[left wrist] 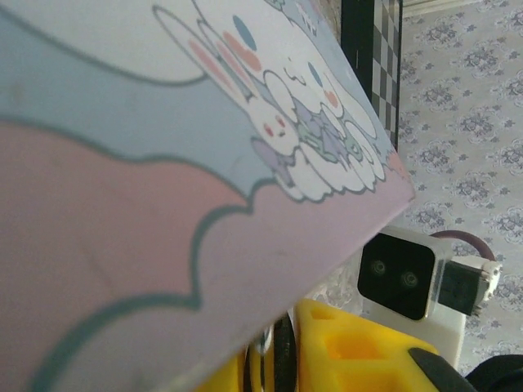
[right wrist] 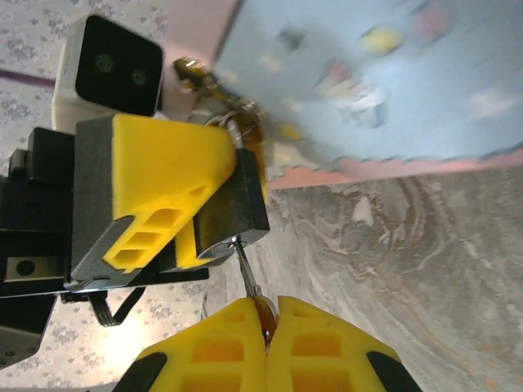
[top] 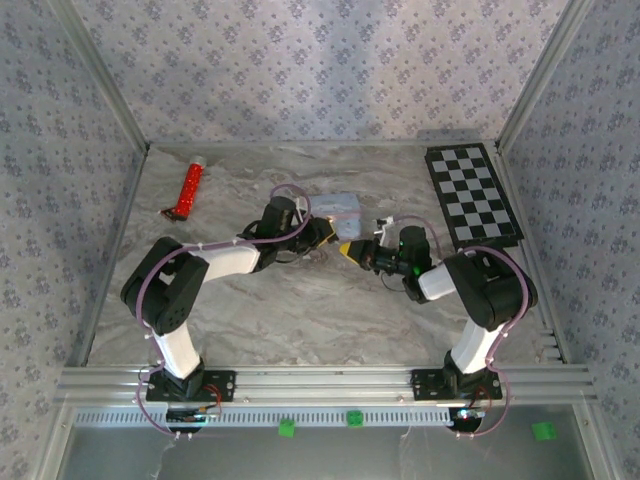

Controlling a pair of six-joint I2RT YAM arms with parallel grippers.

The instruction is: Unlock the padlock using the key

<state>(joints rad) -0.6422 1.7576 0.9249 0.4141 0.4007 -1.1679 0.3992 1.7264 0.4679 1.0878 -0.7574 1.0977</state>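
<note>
The padlock (right wrist: 237,208) sits between the yellow fingers of the left gripper (right wrist: 241,159), which pinch its dark body from both sides, keyhole end turned toward the right gripper (right wrist: 265,306). That gripper is closed tight on the head of the key (right wrist: 245,265). The thin silvery blade reaches from its fingertips to the bottom face of the padlock and touches it at the keyhole; how far it is in, I cannot tell. From above, the two grippers meet nose to nose a little beyond the middle of the table (top: 300,310), left gripper (top: 322,235) and right gripper (top: 350,250) almost touching.

The padlock is a small blackish block with a bright metal rim at the base and a curved metal shackle at the top. The fingers are blocky yellow plastic with moulded pockets and black pads. Just behind the padlock lies the tin (right wrist: 368,82), flat and smooth, printed in pastel blue and pink with cartoon rabbits.

The table has a grey marbled surface. A red tube (top: 190,188) lies near its far left corner, and a black-and-white checkered board (top: 472,195) lies along the right edge toward the far right corner. Walls with a pale floral pattern stand on three sides, held in aluminium rails
</note>
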